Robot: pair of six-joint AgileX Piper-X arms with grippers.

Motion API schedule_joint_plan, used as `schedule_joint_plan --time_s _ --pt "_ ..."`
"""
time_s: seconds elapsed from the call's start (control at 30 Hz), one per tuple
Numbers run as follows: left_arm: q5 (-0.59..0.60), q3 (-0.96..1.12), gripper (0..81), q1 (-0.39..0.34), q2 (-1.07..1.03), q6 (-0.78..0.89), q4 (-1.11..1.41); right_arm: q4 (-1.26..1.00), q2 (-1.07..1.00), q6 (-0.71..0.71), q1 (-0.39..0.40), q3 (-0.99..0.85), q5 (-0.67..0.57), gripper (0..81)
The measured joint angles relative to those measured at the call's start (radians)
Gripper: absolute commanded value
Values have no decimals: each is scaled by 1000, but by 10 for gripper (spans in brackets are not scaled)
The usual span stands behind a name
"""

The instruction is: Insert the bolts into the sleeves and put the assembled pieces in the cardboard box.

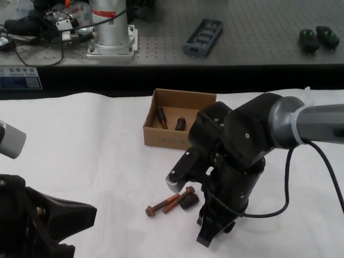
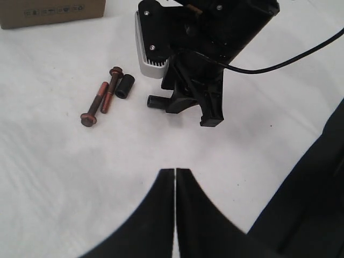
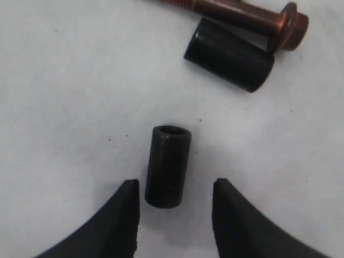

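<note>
Inside the cardboard box (image 1: 166, 137) lie two dark sleeves, each with a bolt (image 1: 161, 117) in it. On the cloth (image 1: 80, 145) the right gripper (image 3: 174, 185) gapes around a loose sleeve (image 3: 169, 164); the left gripper (image 2: 176, 172) is closed, empty.

Observed: the right arm (image 1: 306, 121) enters from the right side, wrist bent steeply downward. The right gripper (image 3: 174, 185) points straight down, jaws parted with a clear gap. The left gripper (image 2: 175, 180) sits at lower left, jaws closed tip to tip.
</note>
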State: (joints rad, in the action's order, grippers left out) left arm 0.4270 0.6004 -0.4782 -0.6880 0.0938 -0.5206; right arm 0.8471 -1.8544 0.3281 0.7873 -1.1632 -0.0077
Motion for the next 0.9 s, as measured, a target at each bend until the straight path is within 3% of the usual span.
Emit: schedule_joint_plan --time_s 0.73,0.8,0.9 --pt "0 0 6 0 0 0 0 -70 -51 1 0 -4 1 322" --pt "0 0 6 0 0 0 0 -70 -53 1 0 -7 1 266" --pt "0 0 6 0 0 0 0 -68 -53 1 0 -9 -3 94"
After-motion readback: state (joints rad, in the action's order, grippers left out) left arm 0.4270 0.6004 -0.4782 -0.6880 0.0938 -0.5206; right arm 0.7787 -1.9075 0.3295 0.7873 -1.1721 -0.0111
